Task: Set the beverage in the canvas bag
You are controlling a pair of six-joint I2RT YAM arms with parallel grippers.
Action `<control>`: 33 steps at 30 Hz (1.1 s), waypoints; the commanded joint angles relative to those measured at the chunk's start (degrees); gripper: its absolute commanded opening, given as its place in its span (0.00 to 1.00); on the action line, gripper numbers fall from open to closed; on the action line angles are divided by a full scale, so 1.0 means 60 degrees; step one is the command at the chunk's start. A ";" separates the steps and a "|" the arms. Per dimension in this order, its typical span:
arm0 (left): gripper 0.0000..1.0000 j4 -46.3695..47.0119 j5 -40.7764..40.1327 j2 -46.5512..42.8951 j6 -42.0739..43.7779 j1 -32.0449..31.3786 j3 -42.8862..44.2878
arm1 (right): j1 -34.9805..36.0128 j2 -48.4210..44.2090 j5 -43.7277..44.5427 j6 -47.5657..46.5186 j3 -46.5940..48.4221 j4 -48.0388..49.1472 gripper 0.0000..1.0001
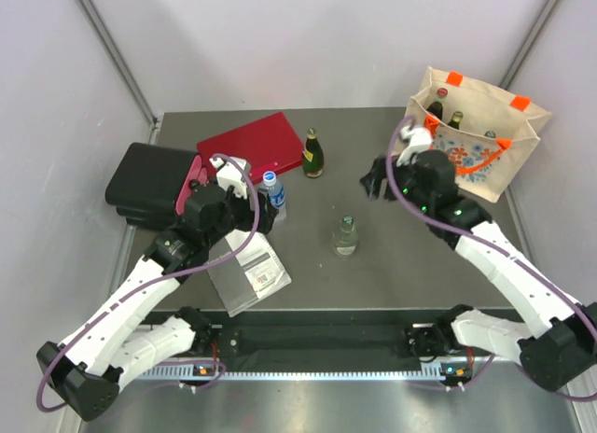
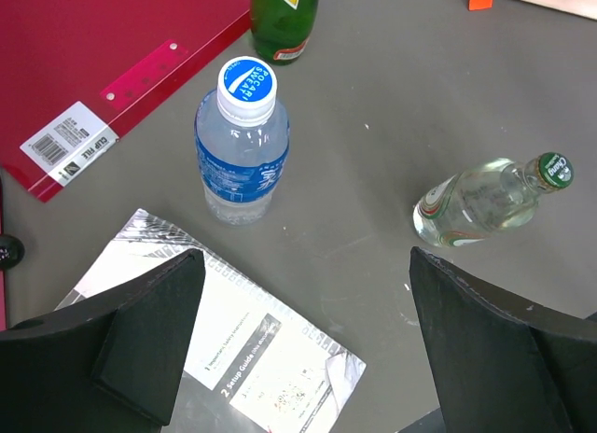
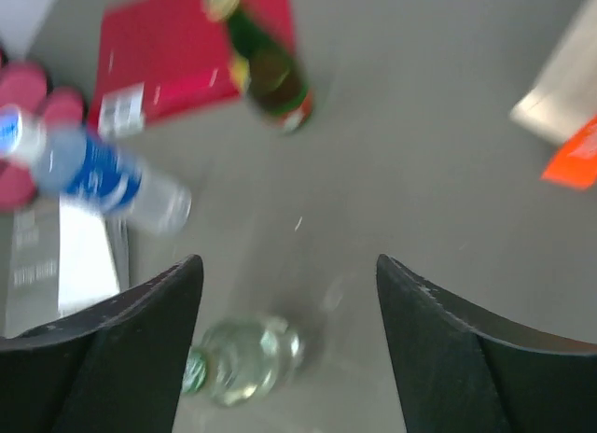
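The beige canvas bag (image 1: 478, 139) with orange tabs and a floral print stands at the back right, with bottle tops showing inside it. On the table stand a dark green bottle (image 1: 313, 154), a water bottle with a blue label (image 1: 272, 191) and a clear glass bottle with a green cap (image 1: 346, 235). My left gripper (image 1: 263, 212) is open and empty, just near-left of the water bottle (image 2: 242, 144). My right gripper (image 1: 377, 182) is open and empty, left of the bag and above the table. Its blurred view looks down on the clear bottle (image 3: 244, 358).
A red folder (image 1: 252, 146) lies at the back. A black case (image 1: 149, 181) sits at the left. A silver booklet (image 1: 247, 274) lies under my left arm and shows between the left fingers (image 2: 242, 330). Grey walls close in the table.
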 commanded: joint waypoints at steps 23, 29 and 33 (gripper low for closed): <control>0.94 0.0810 -0.0391 0.0613 0.0040 -0.0028 -0.0042 | 0.4377 0.1140 0.2720 0.0298 -0.1588 0.0722 0.70; 0.93 0.0794 -0.0420 0.0409 0.0084 -0.0043 -0.0100 | 0.4699 0.1360 0.3527 0.0386 -0.1764 0.0722 0.60; 0.93 0.0766 -0.0435 0.0320 0.0099 -0.0043 -0.0130 | 0.4831 0.1375 0.3820 0.0445 -0.1779 0.0664 0.46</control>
